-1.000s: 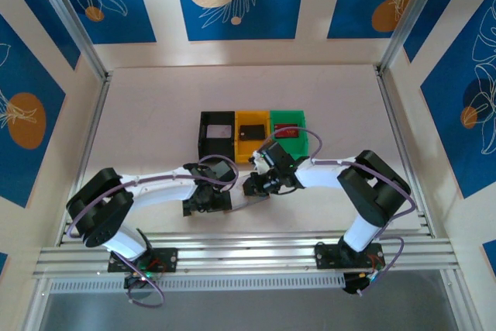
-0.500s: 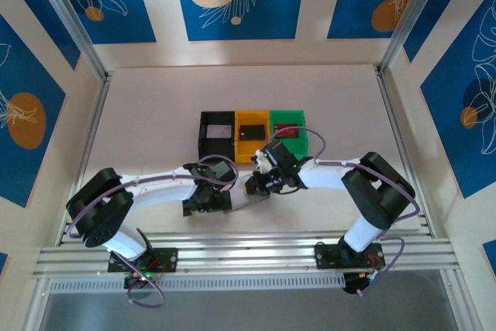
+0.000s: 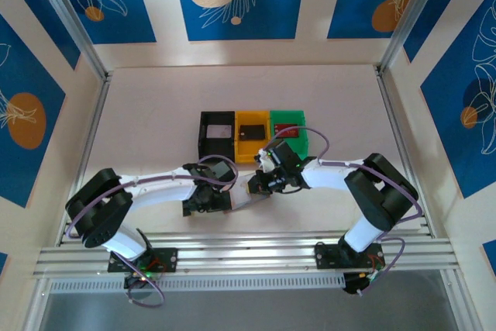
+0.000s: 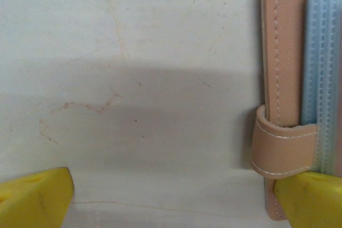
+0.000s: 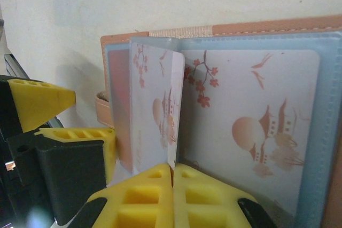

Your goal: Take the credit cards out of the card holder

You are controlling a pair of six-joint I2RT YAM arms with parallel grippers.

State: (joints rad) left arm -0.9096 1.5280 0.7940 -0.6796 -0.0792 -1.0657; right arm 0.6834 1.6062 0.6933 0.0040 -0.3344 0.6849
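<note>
At six o'clock from the yellow bin [image 3: 242,153], the card holder [image 3: 244,194] lies unfolded. Right gripper [image 5: 172,173] is clamped on a pale printed card [image 5: 155,105]: draw it out flat and slowly, while the left gripper [image 4: 173,198], spread wide, steadies the snap tab [image 4: 283,148] side.

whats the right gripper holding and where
The right gripper is shut on the edge of a pale printed card standing up from the open card holder. The left gripper is open, holding nothing.
</note>
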